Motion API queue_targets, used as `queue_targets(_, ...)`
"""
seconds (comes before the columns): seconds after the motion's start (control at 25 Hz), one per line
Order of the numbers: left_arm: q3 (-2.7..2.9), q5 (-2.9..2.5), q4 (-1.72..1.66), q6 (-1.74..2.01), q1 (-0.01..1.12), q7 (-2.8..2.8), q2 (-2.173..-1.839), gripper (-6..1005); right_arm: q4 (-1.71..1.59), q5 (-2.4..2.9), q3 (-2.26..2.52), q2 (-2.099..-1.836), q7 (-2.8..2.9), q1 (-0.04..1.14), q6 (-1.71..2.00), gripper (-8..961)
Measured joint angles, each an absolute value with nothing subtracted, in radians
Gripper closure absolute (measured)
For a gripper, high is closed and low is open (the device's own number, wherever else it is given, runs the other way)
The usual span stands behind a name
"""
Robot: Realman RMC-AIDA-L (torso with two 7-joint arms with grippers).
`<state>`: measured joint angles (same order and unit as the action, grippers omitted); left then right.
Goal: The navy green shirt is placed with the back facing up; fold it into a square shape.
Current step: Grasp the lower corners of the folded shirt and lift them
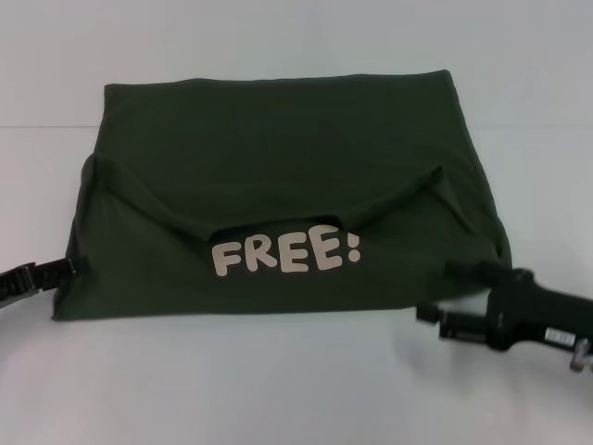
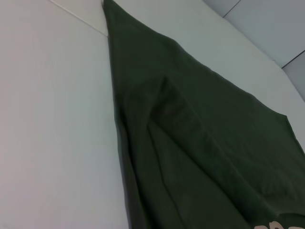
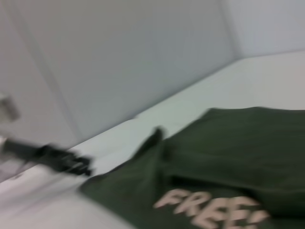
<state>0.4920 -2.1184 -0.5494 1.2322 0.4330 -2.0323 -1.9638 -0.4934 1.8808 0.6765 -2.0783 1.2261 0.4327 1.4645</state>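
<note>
The navy green shirt (image 1: 278, 158) lies folded on the white table, roughly rectangular, with pale "FREE!" lettering (image 1: 285, 253) facing up near its front edge. A loose fold of cloth runs across the middle. My left gripper (image 1: 79, 266) is at the shirt's front left edge, touching the cloth. It also shows in the right wrist view (image 3: 71, 162), beside the shirt's corner. My right gripper (image 1: 437, 293) is open at the front right corner, one finger over the cloth edge and the other above the bare table. The shirt also shows in the left wrist view (image 2: 190, 143) and the right wrist view (image 3: 238, 143).
The white table (image 1: 278, 389) extends around the shirt on all sides. A pale wall (image 3: 119, 57) rises behind the table's far edge.
</note>
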Motion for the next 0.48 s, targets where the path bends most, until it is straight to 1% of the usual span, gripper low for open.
queue_targets(0.16, 0.493, -2.128, -0.560, 1.240, 0.436, -2.043, -1.956, 258, -0.497, 1.881, 0.748, -2.085, 1.181, 0.416, 1.487, 25)
queue_targets(0.48, 0.499, -2.192, -0.575, 1.261, 0.447, -2.083, -1.956, 258, -0.489, 1.885, 0.760, -2.086, 1.180, 0.414, 1.461, 30)
